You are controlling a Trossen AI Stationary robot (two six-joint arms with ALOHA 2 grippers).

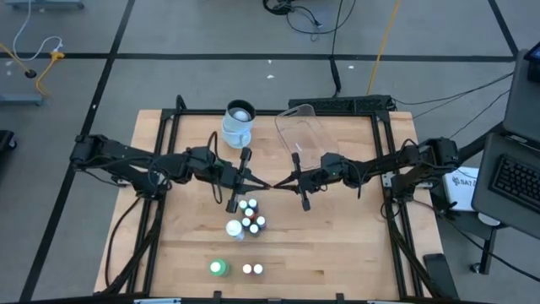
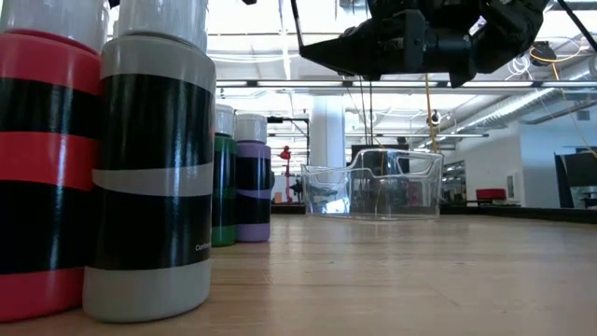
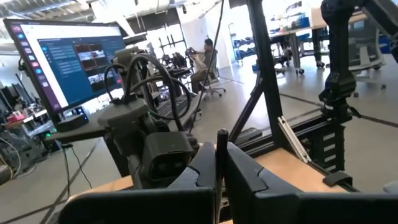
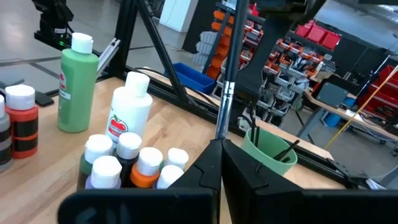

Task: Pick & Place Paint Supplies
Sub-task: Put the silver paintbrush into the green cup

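A thin dark brush (image 4: 228, 93) with a metal ferrule stands upright above the middle of the table, and both grippers are shut on it. My right gripper (image 4: 219, 146) has its lower part. My left gripper (image 3: 221, 155) has it higher up, with the brush's end (image 3: 221, 140) showing just above the fingers. In the high view the two grippers meet tip to tip (image 1: 272, 186). Small white-capped paint bottles (image 1: 247, 215) and a taller white bottle (image 4: 127, 115) stand clustered on the table below. A green bottle (image 1: 218, 268) stands near the front edge. My left gripper pinches the brush near its upper end (image 3: 221, 149) between its two fingers. The fingers come level from the table's left and lie across the upright brush. My right gripper pinches the brush's lower part (image 4: 219, 138) between its two fingers, level from the table's right, across it. The brush rises upright above the fingers, clear of the table.
A clear plastic tray (image 1: 299, 131) lies at the back of the table, right of centre. A cup (image 1: 239, 122) with brushes in it (image 4: 267, 149) stands to its left. Two small bottles (image 1: 252, 269) stand beside the green one. Bottles (image 2: 149, 177) loom close in the low view.
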